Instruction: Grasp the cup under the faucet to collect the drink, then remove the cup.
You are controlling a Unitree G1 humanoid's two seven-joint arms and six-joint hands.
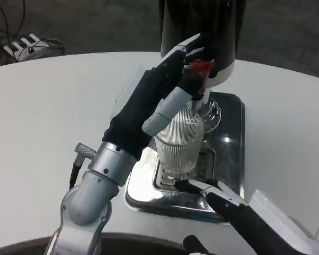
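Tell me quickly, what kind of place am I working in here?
Probably a lab or demo room, not a cafe: a black drink dispenser stands on a steel drip tray on a white table, with a power strip on the floor.

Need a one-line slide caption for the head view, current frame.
Left hand reaches over the ribbed cup to the dispenser's red tap lever; right hand waits at the steel drip tray.
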